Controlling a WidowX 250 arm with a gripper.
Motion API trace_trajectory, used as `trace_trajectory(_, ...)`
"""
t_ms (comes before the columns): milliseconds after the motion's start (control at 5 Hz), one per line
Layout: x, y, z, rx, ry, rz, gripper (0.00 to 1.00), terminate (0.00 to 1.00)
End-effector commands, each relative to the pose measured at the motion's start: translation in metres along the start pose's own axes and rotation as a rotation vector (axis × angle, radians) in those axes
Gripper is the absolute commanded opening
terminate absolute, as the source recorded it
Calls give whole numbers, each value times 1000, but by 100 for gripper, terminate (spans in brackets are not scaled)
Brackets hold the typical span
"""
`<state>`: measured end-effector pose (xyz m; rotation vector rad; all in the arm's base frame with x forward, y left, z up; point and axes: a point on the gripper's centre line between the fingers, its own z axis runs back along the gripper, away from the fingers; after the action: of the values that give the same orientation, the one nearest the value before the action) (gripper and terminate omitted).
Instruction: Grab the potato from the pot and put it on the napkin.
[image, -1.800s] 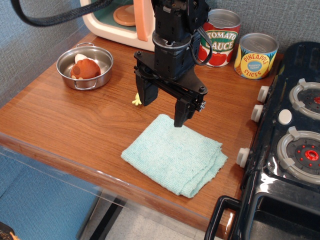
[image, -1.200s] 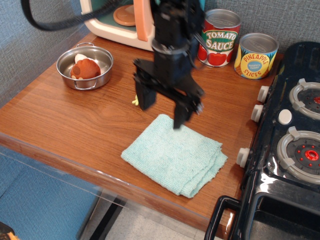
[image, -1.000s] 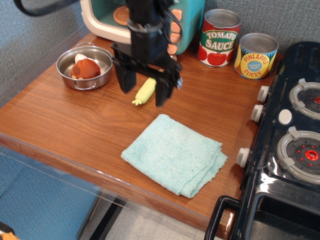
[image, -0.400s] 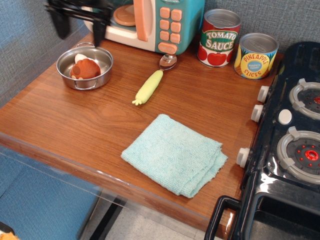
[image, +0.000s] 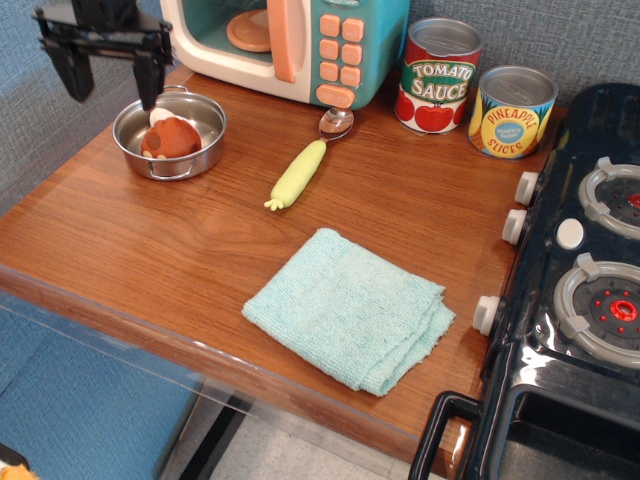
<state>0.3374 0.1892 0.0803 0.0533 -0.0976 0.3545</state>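
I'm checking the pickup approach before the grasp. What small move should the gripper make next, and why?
Probably shift a little right in the picture and lower. The gripper hangs open up and left of the pot, one finger over its rim, while the potato lies inside. The fingers should straddle the potato before closing. The napkin lies bare.

The reddish-brown potato (image: 172, 137) with a white end lies inside the shiny steel pot (image: 205, 151) at upper left. The folded teal napkin (image: 347, 308) lies flat, lower centre, well apart.
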Motion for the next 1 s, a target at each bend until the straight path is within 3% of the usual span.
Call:
trace_trajectory(0,8,-4,-12,-64,-46,33,100,0)
trace_trajectory(200,15,-7,-23,-55,-33,27,100,0)
trace_trajectory(400,17,-6,-26,-50,-32,38,0,0)
trace_trajectory(600,19,-10,-16,-42,-54,15,0,0)
trace_trajectory(800,20,-19,15,-47,-146,-20,0,0)
